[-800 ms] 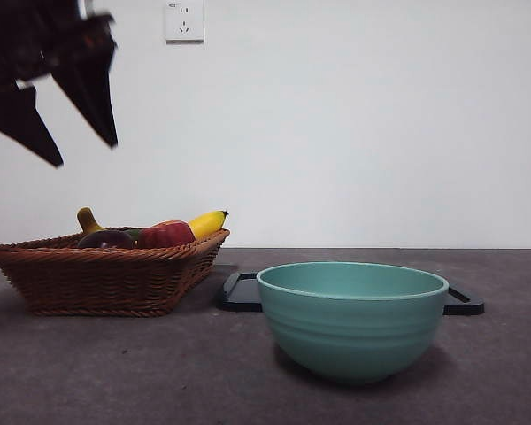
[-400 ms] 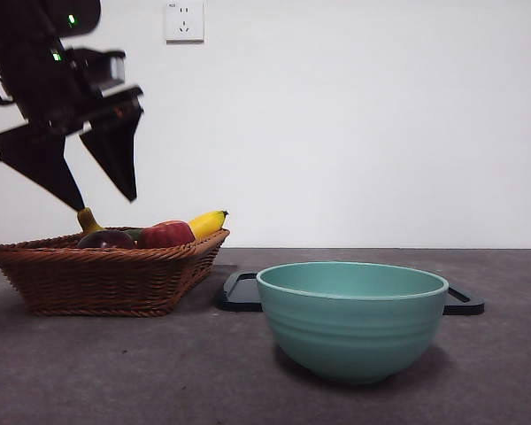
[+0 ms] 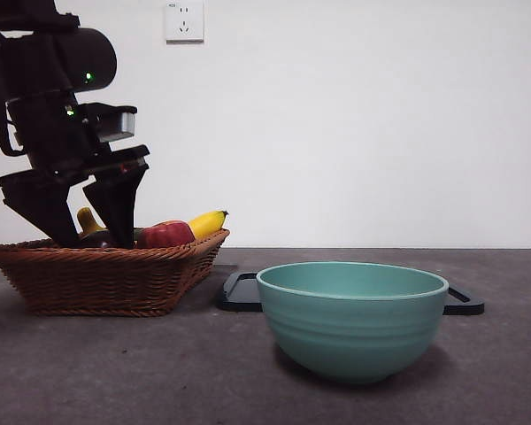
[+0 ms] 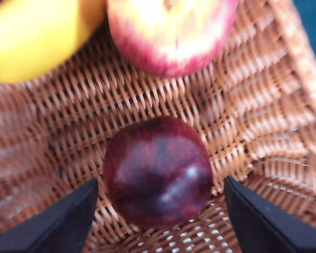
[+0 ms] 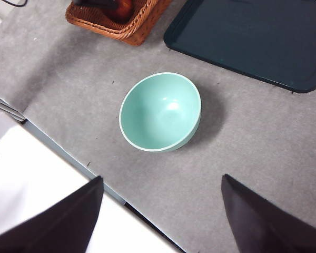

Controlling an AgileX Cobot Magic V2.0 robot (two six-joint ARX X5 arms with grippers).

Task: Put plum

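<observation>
Front view: grey bench [image 3: 159, 372], wicker basket [image 3: 106, 279], teal bowl [image 3: 352, 319] apart on its right. Left pincer [image 4: 158, 211] lowered into basket, jaws wide, straddling but gripping nothing. Between them on the weave, plum [image 4: 158, 171]: round, glossy, dark maroon, nearly black. Right pincer [image 5: 160, 211] high above bench, spread, empty.

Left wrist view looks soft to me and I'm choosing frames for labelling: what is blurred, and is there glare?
Left wrist view: plum fairly sharp with a small highlight, apple and banana blurred and washed out; front view: evenly lit, bowl crisp.
</observation>
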